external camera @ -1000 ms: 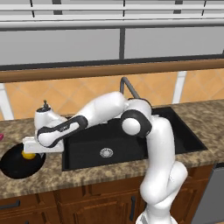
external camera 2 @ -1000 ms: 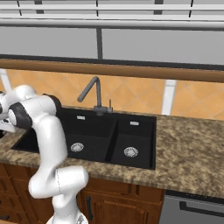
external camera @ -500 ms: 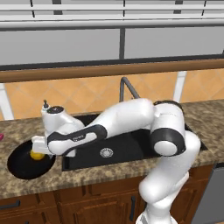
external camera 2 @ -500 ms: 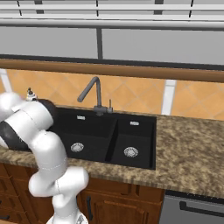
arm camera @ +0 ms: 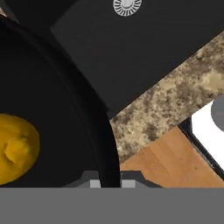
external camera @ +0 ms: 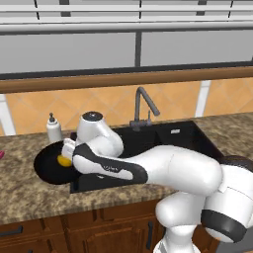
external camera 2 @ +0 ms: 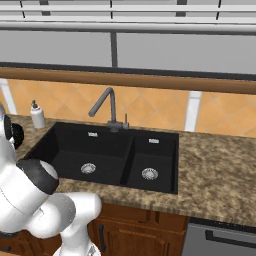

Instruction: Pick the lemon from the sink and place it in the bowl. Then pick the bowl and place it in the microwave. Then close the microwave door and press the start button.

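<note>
- Soap dispenser (external camera: 54, 129): a white bottle standing upright on the granite surface (external camera: 29, 197), at about 11 o'clock from the bowl and near its rim.
- Bowl (external camera: 49, 168): glossy black and shallow, held up in the air by the pincer over the left edge of the sink; in the hand view its rim (arm camera: 103, 144) curves from 10 o'clock down to 6 o'clock.
- Lemon (external camera: 63, 160): yellow-orange, lying inside the bowl toward its right side; in the hand view it sits at about 8 o'clock, on the bowl's dark floor (arm camera: 15, 146).
- Pincer (external camera: 69, 154): lowered over the bowl's right rim, its fingers nearly together astride that rim, clamped on the bowl; the rim passes down between the two tips in the hand view.
- Sink (external camera 2: 105, 155): matte black double basin with a round silver drain in each half and a grey arched faucet (external camera 2: 106, 106) at 12 o'clock behind the divider.
- Surface, right part (external camera 2: 220, 175): speckled brown granite running to the right of the sink.
- No brand, label or legible writing can be made out on any item.
</note>
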You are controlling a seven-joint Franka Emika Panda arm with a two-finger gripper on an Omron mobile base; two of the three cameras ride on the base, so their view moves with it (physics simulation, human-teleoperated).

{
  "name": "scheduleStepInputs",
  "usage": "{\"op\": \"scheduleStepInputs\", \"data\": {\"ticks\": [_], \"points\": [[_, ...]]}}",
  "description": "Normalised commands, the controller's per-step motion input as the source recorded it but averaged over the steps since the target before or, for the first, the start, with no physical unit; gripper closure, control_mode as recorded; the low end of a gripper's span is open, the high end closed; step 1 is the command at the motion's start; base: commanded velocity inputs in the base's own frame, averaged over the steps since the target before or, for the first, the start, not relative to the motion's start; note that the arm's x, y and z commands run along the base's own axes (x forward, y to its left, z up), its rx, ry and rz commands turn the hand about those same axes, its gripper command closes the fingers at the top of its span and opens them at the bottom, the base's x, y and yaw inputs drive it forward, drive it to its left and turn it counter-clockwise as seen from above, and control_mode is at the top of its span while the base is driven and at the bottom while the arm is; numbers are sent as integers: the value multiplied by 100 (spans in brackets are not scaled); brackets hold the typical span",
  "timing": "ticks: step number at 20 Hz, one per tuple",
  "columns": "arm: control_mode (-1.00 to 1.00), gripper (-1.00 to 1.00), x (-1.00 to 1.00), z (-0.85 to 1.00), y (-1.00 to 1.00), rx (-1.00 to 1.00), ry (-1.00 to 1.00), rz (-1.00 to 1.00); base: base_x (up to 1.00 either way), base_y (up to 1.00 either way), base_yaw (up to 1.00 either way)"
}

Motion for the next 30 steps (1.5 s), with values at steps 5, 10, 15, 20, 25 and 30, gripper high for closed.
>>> {"op": "scheduleStepInputs", "data": {"ticks": [5,10,15,20,25,30], "points": [[-100,100,-3,57,-77,4,14,-59,0,0,0],[-100,100,-22,90,-80,12,12,-48,0,0,0],[-100,100,-48,83,-89,11,10,-29,0,0,0],[-100,100,-76,73,-87,-1,-3,-10,0,0,0],[-100,100,-61,66,-86,-10,-1,-7,0,0,0],[-100,100,-30,51,-64,-7,0,-8,0,0,0]]}}
